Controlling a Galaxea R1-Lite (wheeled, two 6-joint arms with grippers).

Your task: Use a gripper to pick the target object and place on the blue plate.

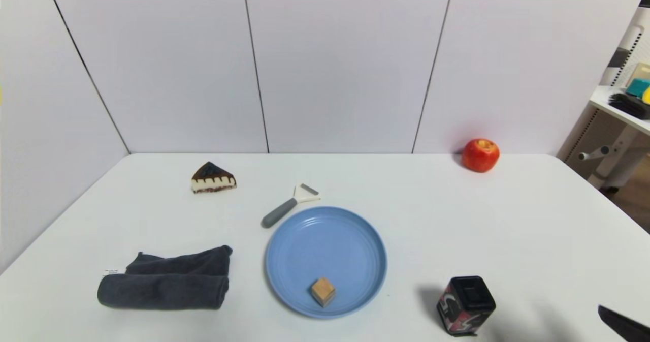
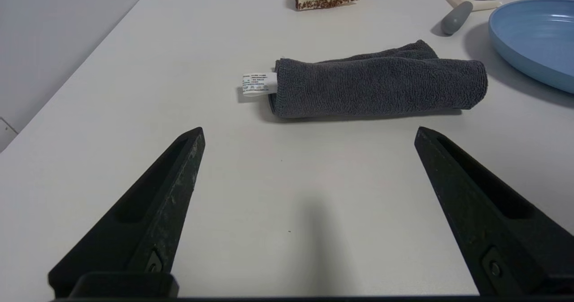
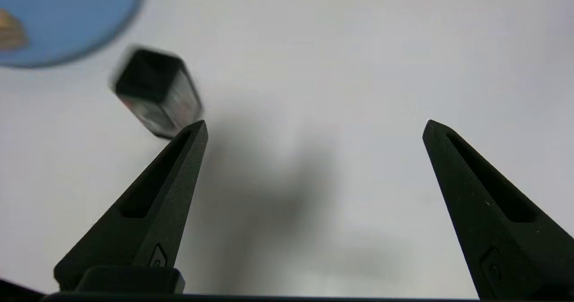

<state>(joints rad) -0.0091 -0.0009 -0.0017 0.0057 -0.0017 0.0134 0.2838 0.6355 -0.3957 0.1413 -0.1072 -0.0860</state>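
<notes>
Closest to my right wrist camera are the two black fingers of my right gripper, spread wide with nothing between them but bare white table. From the head camera only a dark sliver of that gripper shows at the near right corner. Just beyond one fingertip stands the small red-patterned box with a black top, blurred here, so I would not swear how close it truly is.

Well away from those open jaws sits the small light-tan wooden cube. It rests inside the round light-blue plate with ringed rim, on the near part of the dish, clear of the rim. I hold nothing, and the cube looks already delivered.

If I had to take it again, I judge it light, stiff and unlikely to break, with flat wooden faces that should offer fair friction. I would close on two opposite side faces, about mid-height. It stands with a corner turned towards me, so my jaws would need turning to meet the faces squarely, not the edges.

My left gripper waits over the near left of the table, fingers wide apart and empty, a rolled dark grey towel ahead of it.
</notes>
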